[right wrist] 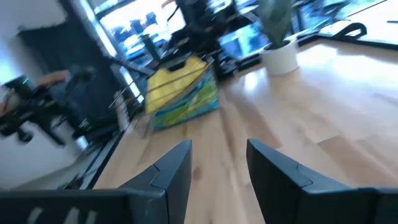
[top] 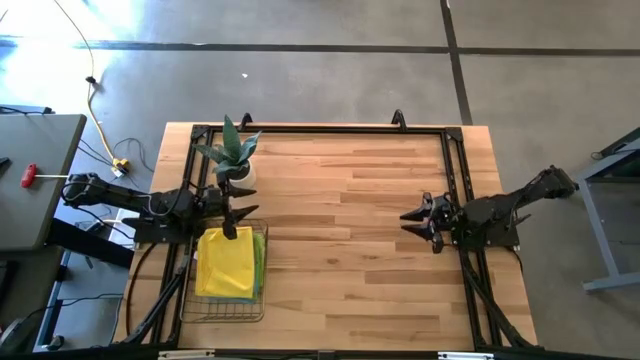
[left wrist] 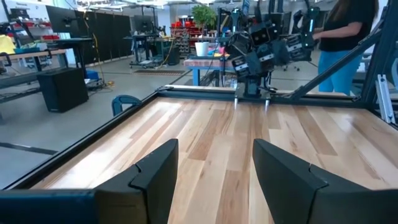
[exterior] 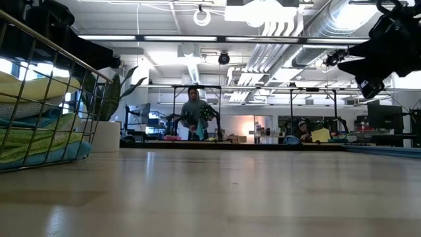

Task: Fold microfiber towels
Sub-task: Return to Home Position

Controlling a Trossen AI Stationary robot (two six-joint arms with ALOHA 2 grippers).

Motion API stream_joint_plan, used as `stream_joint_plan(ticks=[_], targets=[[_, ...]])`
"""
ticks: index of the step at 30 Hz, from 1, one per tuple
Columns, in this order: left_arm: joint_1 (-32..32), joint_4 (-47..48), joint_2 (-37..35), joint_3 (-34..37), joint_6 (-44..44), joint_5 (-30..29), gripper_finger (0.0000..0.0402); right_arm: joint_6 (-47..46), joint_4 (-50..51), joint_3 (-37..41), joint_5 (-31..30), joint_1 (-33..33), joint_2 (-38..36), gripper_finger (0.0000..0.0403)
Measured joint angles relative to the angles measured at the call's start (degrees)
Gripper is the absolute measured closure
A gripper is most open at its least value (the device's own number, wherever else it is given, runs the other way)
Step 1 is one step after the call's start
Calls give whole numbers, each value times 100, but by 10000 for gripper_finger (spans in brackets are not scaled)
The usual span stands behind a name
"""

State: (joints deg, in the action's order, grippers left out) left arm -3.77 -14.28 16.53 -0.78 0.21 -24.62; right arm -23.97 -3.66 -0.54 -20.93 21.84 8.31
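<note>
A stack of microfiber towels [top: 230,262], yellow on top with lime green and teal beneath, lies in the wire-mesh basket [top: 222,308] at the table's left. It also shows in the low view [exterior: 36,131] and in the right wrist view [right wrist: 180,90]. My left gripper [top: 236,214] is open and empty, above the basket's far edge. My right gripper [top: 412,223] is open and empty over the table's right part, clear of the towels.
A small potted plant [top: 232,152] in a white pot stands just beyond the basket at the far left. A black frame [top: 330,128] runs along the table's edges. Bare wooden tabletop [top: 340,230] lies between the two arms. People show in the room behind.
</note>
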Motion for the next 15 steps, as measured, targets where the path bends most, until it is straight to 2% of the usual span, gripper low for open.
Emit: stream_joint_plan(ticks=[15], targets=[[0,4,2,0,0,0,204,1,0,0,-4,-2097,-595,256]])
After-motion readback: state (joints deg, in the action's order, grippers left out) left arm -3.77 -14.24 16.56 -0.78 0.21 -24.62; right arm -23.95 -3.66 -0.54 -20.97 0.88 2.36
